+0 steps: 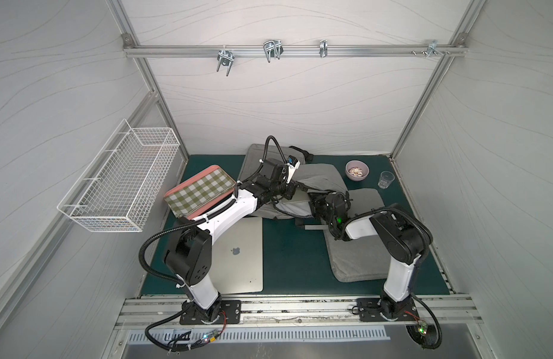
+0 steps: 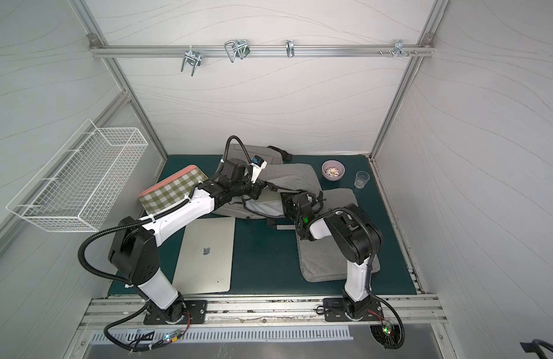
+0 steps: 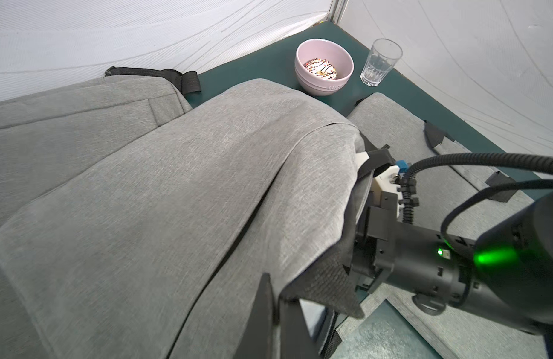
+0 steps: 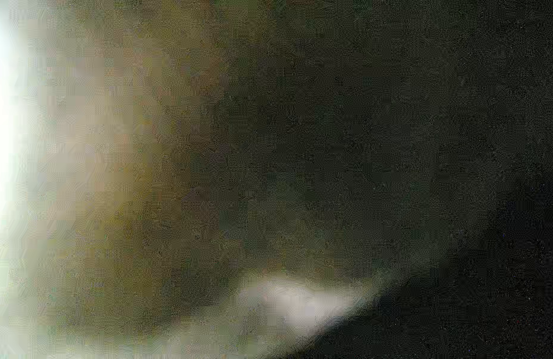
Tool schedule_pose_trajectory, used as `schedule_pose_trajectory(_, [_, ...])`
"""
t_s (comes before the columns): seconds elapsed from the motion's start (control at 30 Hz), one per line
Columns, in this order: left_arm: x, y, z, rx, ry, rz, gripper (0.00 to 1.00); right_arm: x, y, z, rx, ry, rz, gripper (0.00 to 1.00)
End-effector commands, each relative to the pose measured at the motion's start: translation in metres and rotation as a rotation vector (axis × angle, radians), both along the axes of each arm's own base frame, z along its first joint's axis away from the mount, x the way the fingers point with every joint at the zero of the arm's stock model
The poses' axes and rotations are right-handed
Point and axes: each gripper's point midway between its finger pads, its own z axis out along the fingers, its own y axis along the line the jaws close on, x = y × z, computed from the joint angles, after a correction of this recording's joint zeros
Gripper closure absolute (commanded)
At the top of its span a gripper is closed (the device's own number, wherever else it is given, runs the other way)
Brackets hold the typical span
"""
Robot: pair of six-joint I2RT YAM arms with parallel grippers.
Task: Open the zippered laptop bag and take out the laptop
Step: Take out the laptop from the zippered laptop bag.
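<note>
The grey zippered laptop bag [image 1: 321, 178] [image 2: 295, 177] lies at the back middle of the green mat, its top flap [image 3: 176, 202] raised. My left gripper [image 1: 297, 187] [image 3: 278, 323] is shut on the flap's front edge and holds it up. A pale laptop [image 1: 295, 198] [image 2: 270, 197] shows as a strip inside the open mouth. My right gripper [image 1: 313, 202] reaches into the bag under the flap, with its fingers hidden. In the left wrist view the right wrist [image 3: 424, 258] disappears beneath the fabric. The right wrist view is dark and blurred.
A closed silver laptop [image 1: 238, 255] lies at the front left beside my left arm. A second grey sleeve [image 1: 356, 248] lies under my right arm, and another grey bag [image 1: 256, 158] at the back. Around them are a checked tray [image 1: 203, 189], pink bowl [image 1: 357, 170], glass [image 1: 386, 179] and wire basket [image 1: 120, 180].
</note>
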Motion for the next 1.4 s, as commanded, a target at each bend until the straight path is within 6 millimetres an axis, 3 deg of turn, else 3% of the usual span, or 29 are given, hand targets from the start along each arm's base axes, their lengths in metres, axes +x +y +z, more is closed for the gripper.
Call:
schedule_pose_trajectory(0.0, [0.009, -0.01, 0.055, -0.119, -0.125, -0.018, 1.0, 0.002, 0.02, 0.0, 0.106, 0.03, 0.01, 0.49])
schedule_pose_trajectory(0.37, [0.009, -0.005, 0.045, -0.15, -0.08, -0.029, 1.0, 0.016, 0.036, 0.008, 0.213, -0.027, -0.009, 0.55])
schedule_pose_trajectory(0.5, [0.006, -0.005, 0.044, -0.156, -0.068, -0.045, 1.0, 0.018, 0.036, 0.0, 0.21, -0.028, -0.012, 0.57])
schedule_pose_trajectory(0.67, [0.005, -0.005, 0.038, -0.178, -0.039, -0.049, 1.0, 0.022, 0.035, -0.008, 0.204, -0.035, -0.009, 0.68])
schedule_pose_trajectory(0.87, [0.009, 0.002, 0.033, -0.188, -0.025, -0.026, 1.0, 0.02, 0.031, 0.005, 0.162, -0.073, 0.018, 0.86])
schedule_pose_trajectory(1.07, [0.015, 0.005, 0.03, -0.174, -0.032, -0.014, 1.0, 0.004, 0.027, 0.015, 0.132, -0.101, 0.058, 1.0])
schedule_pose_trajectory(1.37, [0.025, 0.006, 0.018, -0.142, -0.032, 0.017, 1.0, -0.037, 0.022, 0.041, 0.065, -0.091, 0.089, 1.0])
